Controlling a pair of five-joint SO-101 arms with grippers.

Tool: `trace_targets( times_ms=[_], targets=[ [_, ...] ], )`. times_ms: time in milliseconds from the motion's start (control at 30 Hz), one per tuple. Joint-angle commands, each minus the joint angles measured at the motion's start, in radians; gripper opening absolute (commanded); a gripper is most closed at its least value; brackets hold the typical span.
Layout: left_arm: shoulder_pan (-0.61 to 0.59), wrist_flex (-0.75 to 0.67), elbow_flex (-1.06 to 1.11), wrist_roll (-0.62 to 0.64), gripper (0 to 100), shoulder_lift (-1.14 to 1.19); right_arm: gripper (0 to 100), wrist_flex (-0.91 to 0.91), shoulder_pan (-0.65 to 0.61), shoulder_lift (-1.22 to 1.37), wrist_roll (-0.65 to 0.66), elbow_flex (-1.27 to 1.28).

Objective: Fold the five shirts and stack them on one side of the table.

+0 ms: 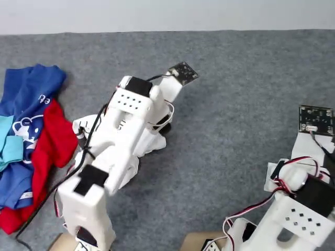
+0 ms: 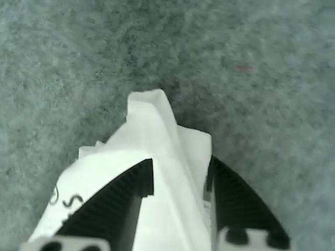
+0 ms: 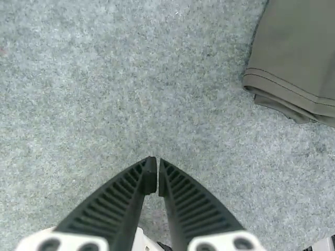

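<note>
My left gripper (image 2: 179, 162) is part open around a fold of a white shirt (image 2: 152, 125), which sticks out past the fingertips over the grey table. In the high view the left arm (image 1: 125, 136) stands mid-table over that white shirt (image 1: 86, 126). A loose pile lies at the table's left edge: a blue shirt (image 1: 29, 94), a red shirt (image 1: 52, 141) and a teal one (image 1: 10, 144). My right gripper (image 3: 157, 163) is shut with nothing in it, well above bare table. A folded olive shirt (image 3: 298, 52) lies close beyond it.
The grey felt table (image 1: 235, 94) stretches bare between the two arms and along the far side. The right arm (image 1: 293, 209) sits at the near right corner. Cables (image 1: 52, 188) trail from the left arm near the red shirt.
</note>
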Motion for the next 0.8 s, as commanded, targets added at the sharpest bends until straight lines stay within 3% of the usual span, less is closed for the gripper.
trace_targets(
  times_ms=[0, 133, 500, 633, 767],
  targets=[
    [-0.006, -0.017, -0.108, 0.008, 18, 0.06, 1.0, 0.039, -0.01, -0.015, -0.005, -0.005],
    [-0.008, -0.014, -0.2, 0.034, 17, 0.146, 1.0, 0.039, -0.01, -0.015, -0.005, -0.005],
    [-0.035, 0.046, -0.283, -0.003, 0, 0.198, 1.0, 0.039, -0.01, -0.015, -0.005, -0.005],
    [-0.057, 0.109, -0.315, -0.029, 0, 0.198, 1.0, 0.039, -0.01, -0.015, -0.005, -0.005],
    [-0.098, 0.244, -0.516, -0.028, 0, 0.193, 1.0, 0.039, -0.01, -0.015, -0.005, -0.005]
  ],
)
